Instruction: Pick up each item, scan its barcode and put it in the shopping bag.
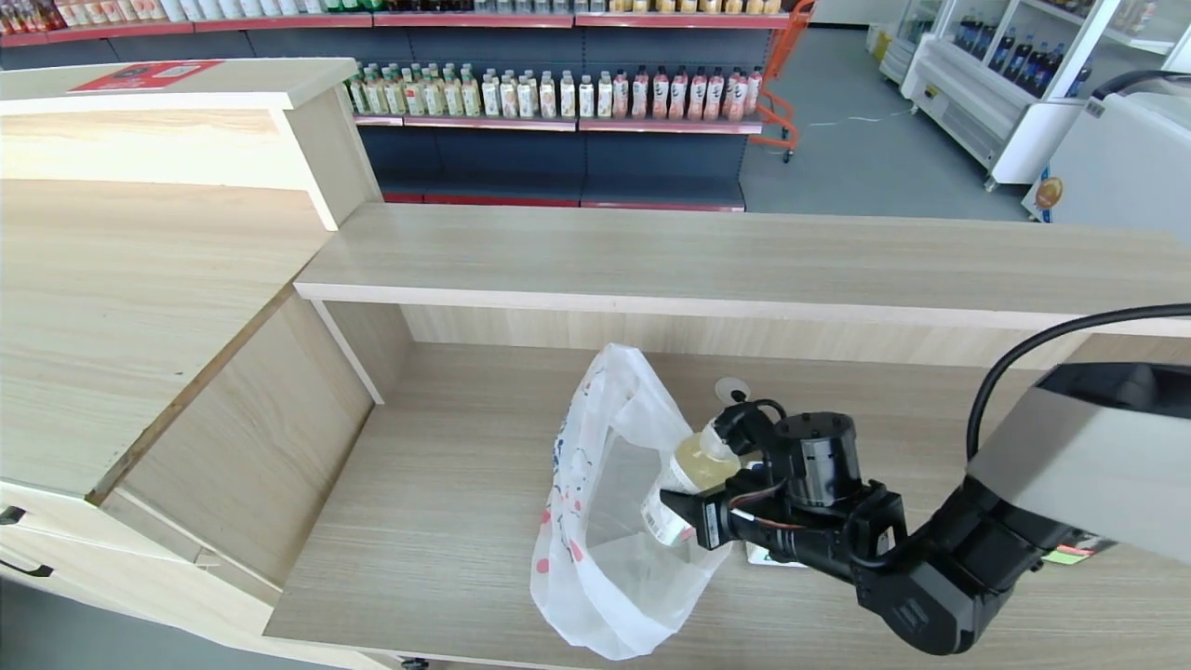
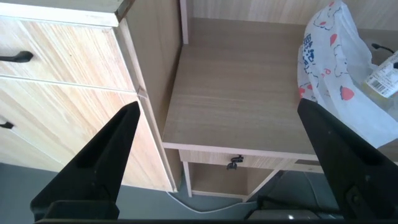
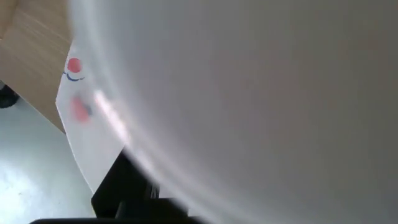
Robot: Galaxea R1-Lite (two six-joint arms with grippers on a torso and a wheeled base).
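Where the bag (image 1: pixel 595 530) stands open on the counter (image 1: pixel 437 521), the right gripper (image 1: pixel 712 468) clamps a bottle (image 1: pixel 687 473) at its mouth; the left gripper (image 2: pixel 217 155), jaws spread, hangs well apart.

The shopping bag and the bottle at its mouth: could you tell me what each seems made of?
The shopping bag: thin plastic film, translucent white, printed, crinkled and see-through. The bottle: probably clear plastic, glossy, yellowish liquid showing through, with a paper-like label.
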